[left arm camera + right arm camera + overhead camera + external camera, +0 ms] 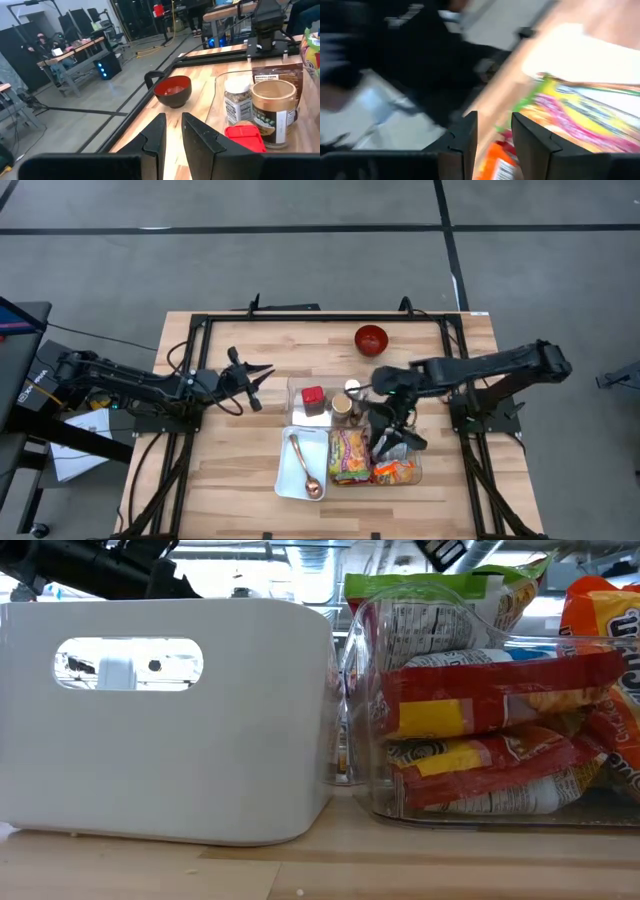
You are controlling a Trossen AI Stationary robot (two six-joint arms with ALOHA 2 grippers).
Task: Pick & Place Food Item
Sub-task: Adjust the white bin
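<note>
- Right tool [392, 442] hangs over the clear bin [415, 477] at the front of the tabletop [240, 480], above the gap between the green-and-pink snack bag [349, 455] and the orange snack bag [394, 472].
- Right wrist view: its two fingers [462, 142] stand a little apart with nothing clamped between them; the orange bag shows in the gap below, the green-and-pink bag just beside it.
- Low view: the clear bin is packed with snack bags, red-and-yellow ones [480, 740] stacked at the front. Exact bag count cannot be told.
- White tray [300, 475] sits touching the clear bin's left side; one spoon [305, 470] lies in it.
- Behind these, a second clear bin [296, 392] holds one red-lidded container [313, 397], one large brown jar [343, 409] and one smaller white-capped jar [352, 389].
- One red bowl [371, 339] stands alone near the back edge of the tabletop, well apart from the bins.
- Left tool [255, 385] hovers over bare wood to the left of the jar bin, fingers [155, 137] nearly together, holding nothing.
</note>
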